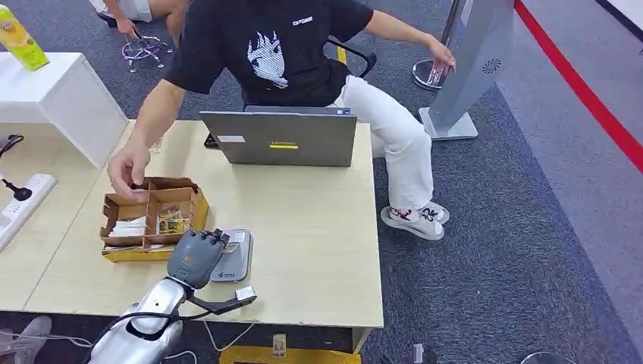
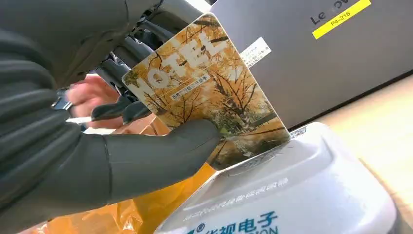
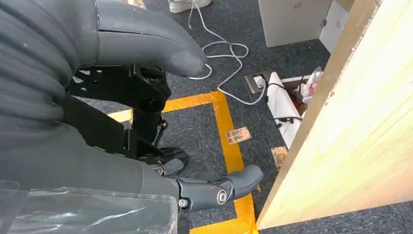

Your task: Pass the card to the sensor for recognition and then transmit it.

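The card [image 2: 204, 92] is being pinched between the thumb and dark fingers of the left hand [image 1: 199, 256], tilted, with its lower edge touching or just over the sensor [image 2: 302, 195]. The sensor is sitting on the counter [image 1: 311, 227] just beside the cardboard box [image 1: 152, 216], in front of the laptop [image 1: 280, 138]. A person's hand [image 1: 127, 171] is reaching into the box close by. The right hand [image 3: 146, 161] is hanging beside the counter edge over the floor, fingers apart and holding nothing. The thumb is gripping over the middle of one edge, so the card may be slipping or pivoting; held this tilted, the reader might fail to recognise it, and the person's arm nearby could be bumped.
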Motion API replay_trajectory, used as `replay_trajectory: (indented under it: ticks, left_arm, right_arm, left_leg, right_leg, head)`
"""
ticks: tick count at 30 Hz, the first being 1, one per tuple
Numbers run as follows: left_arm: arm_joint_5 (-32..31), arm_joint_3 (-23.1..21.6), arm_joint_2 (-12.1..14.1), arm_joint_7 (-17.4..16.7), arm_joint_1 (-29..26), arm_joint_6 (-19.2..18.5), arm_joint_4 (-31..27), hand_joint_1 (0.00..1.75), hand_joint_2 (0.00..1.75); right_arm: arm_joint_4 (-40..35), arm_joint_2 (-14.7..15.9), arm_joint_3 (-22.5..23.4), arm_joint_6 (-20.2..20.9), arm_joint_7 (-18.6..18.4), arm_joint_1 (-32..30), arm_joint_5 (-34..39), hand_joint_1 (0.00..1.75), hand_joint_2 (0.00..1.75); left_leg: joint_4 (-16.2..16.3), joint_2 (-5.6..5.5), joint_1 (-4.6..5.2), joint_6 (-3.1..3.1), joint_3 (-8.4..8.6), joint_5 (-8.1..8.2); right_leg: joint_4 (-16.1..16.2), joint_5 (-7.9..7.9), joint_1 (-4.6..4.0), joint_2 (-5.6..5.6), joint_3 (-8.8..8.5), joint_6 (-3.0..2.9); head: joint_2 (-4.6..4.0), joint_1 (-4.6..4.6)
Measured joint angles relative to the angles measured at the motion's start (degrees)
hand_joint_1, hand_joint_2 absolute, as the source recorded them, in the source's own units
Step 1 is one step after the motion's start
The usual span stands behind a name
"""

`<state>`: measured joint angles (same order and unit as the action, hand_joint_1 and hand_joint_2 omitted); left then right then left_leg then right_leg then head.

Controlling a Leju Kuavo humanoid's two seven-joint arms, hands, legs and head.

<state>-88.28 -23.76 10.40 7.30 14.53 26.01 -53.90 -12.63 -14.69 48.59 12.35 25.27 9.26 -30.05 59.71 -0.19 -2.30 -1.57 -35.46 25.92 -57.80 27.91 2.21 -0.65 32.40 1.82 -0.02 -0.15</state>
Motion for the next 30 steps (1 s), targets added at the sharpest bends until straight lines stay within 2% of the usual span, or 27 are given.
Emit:
replay_trajectory:
  ticks: [6, 10, 15, 19, 24, 30]
  left_arm:
    - [0.00, 0.00, 0.00, -0.09, -0.01, 0.92, 0.00, 1.75, 1.75]
    - [1.20, 0.11, 0.48, -0.22, -0.17, 3.89, -0.80, 1.75, 1.75]
    - [6.46, 2.25, 2.95, 1.10, -0.11, 5.53, -7.24, 1.75, 1.75]
    - [13.50, 6.88, 6.07, 4.32, 0.95, 4.61, -14.70, 1.75, 1.75]
    - [14.03, 9.96, 7.67, 5.05, 0.92, 4.24, -18.79, 1.75, 1.75]
    - [13.20, 11.04, 7.85, 5.51, 0.84, 4.68, -18.97, 1.75, 1.75]
  right_arm:
    - [0.00, 0.00, 0.00, 0.00, 0.00, -0.01, 0.04, 0.00, 1.75]
    - [0.00, 0.00, 0.00, -0.04, 0.09, -0.10, 0.26, 0.00, 1.75]
    - [-0.02, 0.00, 0.00, -0.13, 0.20, -0.42, 0.70, 0.00, 1.75]
    - [-0.02, 0.07, 0.00, -0.20, 0.35, -0.60, 1.03, 0.00, 1.75]
    - [-0.02, 0.07, 0.00, -0.20, 0.35, -0.62, 1.03, 0.00, 1.75]
    - [-0.02, 0.09, -0.02, -0.31, 0.15, -0.62, 0.96, 0.00, 1.75]
  left_leg:
    - [0.00, 0.00, 0.00, 0.00, 0.00, 0.00]
    - [0.00, 0.00, 0.00, 0.00, 0.00, 0.00]
    - [-0.01, 0.00, -0.02, -0.02, 0.00, -0.01]
    - [-0.02, 0.00, -0.03, -0.03, 0.01, -0.02]
    - [-0.01, -0.02, -0.02, 0.01, 0.00, -0.04]
    - [-0.01, -0.02, 0.00, 0.01, 0.00, -0.05]
  right_leg:
    - [0.00, 0.00, 0.00, 0.00, 0.00, 0.00]
    - [0.00, 0.00, 0.00, 0.00, 0.00, 0.00]
    - [-0.03, 0.00, -0.01, 0.00, 0.01, 0.00]
    - [-0.04, 0.00, -0.03, 0.00, 0.01, -0.01]
    - [-0.03, 0.00, -0.02, 0.02, -0.02, 0.00]
    - [-0.02, 0.00, -0.01, 0.02, -0.02, 0.00]
  head:
    - [0.00, 0.00]
    - [0.00, 0.00]
    - [0.00, -0.02]
    - [0.00, 0.00]
    - [0.00, 0.00]
    - [0.00, 0.00]
